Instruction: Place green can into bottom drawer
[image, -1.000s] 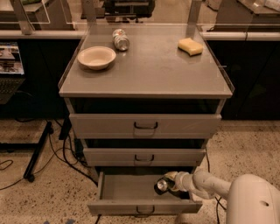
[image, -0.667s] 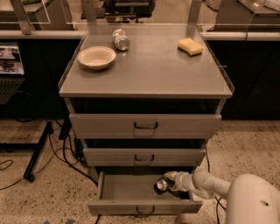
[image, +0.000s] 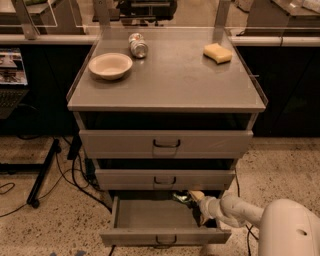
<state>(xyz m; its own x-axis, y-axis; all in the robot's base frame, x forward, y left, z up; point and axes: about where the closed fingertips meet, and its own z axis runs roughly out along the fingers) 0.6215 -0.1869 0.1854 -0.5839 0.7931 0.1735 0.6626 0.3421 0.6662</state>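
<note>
The bottom drawer (image: 150, 216) of the grey cabinet is pulled open, with its dark handle at the front. The green can (image: 181, 198) is a small dark green shape at the back right of that drawer, just under the middle drawer's front. My gripper (image: 196, 206) reaches into the drawer from the right on a white arm (image: 235, 210) and sits right beside the can, touching or nearly touching it. It is open and does not hold the can.
The top drawer (image: 166, 143) and middle drawer (image: 165, 179) stick out slightly. On the cabinet top lie a silver-white can (image: 138, 45), a cream bowl (image: 110, 65) and a yellow sponge (image: 218, 52). A black stand leg (image: 42, 175) and cables lie on the floor at left.
The green can has shifted a little toward the back of the bottom drawer, and my gripper has opened. The drawers and the things on top have not moved.
</note>
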